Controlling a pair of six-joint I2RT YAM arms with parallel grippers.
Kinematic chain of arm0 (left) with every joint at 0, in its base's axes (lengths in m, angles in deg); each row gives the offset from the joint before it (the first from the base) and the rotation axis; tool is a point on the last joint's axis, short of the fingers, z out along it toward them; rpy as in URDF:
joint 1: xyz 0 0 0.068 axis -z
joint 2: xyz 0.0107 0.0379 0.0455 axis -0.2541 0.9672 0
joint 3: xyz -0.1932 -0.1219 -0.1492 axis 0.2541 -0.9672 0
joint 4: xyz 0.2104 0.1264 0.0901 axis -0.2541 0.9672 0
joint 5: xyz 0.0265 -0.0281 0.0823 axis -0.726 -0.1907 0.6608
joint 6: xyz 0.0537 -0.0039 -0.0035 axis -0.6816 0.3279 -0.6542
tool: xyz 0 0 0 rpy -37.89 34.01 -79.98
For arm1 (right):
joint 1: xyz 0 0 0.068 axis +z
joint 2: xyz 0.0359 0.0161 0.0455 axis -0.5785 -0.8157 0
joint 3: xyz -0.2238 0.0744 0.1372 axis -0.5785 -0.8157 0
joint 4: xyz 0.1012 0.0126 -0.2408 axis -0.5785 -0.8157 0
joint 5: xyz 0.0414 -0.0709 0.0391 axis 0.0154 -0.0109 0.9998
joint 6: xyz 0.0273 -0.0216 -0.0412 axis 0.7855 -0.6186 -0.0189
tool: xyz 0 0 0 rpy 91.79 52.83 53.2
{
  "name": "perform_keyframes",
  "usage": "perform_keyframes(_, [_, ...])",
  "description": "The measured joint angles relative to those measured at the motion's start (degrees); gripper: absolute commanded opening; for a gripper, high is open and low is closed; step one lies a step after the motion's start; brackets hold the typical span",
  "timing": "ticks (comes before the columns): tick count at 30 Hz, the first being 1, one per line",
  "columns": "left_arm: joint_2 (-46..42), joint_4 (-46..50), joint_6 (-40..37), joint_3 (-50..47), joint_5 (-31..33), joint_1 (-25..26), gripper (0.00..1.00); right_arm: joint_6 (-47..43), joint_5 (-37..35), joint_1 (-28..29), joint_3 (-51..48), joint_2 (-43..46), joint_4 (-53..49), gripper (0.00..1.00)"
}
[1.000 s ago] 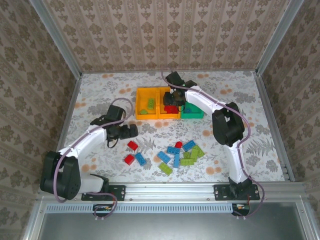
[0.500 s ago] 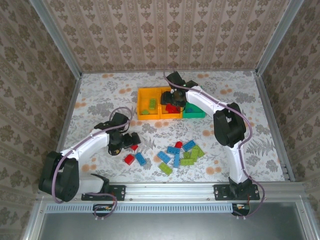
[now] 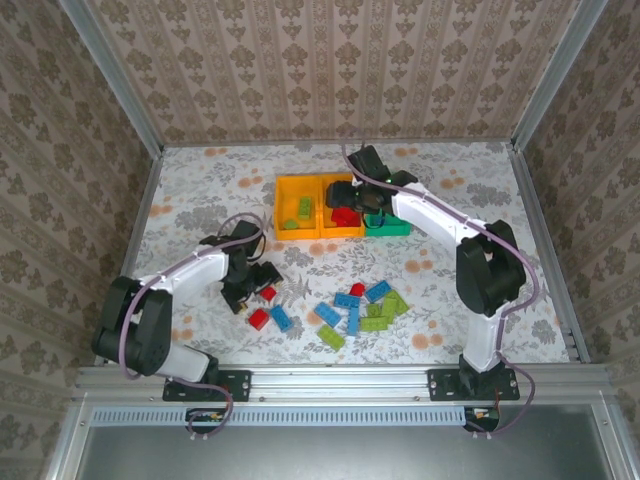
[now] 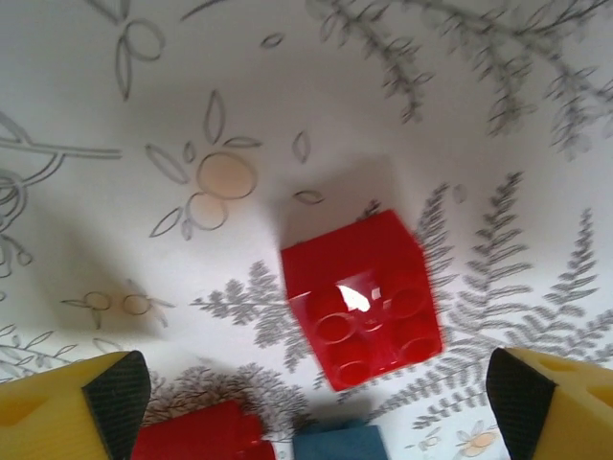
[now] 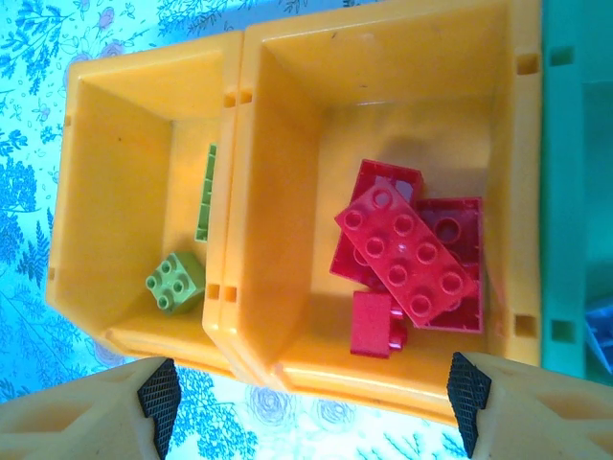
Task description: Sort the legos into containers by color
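My left gripper hangs low over the table, fingers spread wide and gripping nothing. The red brick lies studs up between them, a little beyond the tips, touching neither pad. It sits askew to my closing line. I judge the clean way is to turn the wrist until the pads face two flat sides, reach on until the brick is square between the tips, sink to the table and only then close. Back toward my palm lie a second red brick and a blue brick just beside it, and a crooked descent could shove them or pinch two at once.

My right gripper hangs above the bins, its fingers likewise spread with nothing between them. Beyond the finger at the left of that view is the left bin, which holds two lime bricks, one of them by the wall shared with the middle bin. Straight beyond the gap between my fingers is the middle bin, with a heap of reds inside. Past the other finger is the green bin, with a bit of blue at the view's edge. No colours look mixed, so my red brick belongs in the middle bin
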Motion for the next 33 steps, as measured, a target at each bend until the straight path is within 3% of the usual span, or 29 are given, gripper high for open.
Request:
perform_keyframes(4, [2.9,0.1,0.6,2.9,0.0,0.0,0.9,-1.4,-1.7,0.0,-3.8,2.9,0.7,0.8])
perform_keyframes(15, [9.3,1.7,0.9,5.4,0.1,0.0,0.67,-2.9,-5.4,-2.0,-12.9,8.3,0.5,0.82])
perform_keyframes(23, [10.2,3.8,1.0,5.8,2.1,-0.3,0.4,-2.5,-7.1,-3.2,-18.7,12.8,0.7,0.83])
perform_keyframes(33, [10.7,1.6,-0.1,8.3,4.1,-1.6,0.35,-2.2,-8.3,-3.6,-22.4,16.1,0.5,0.83])
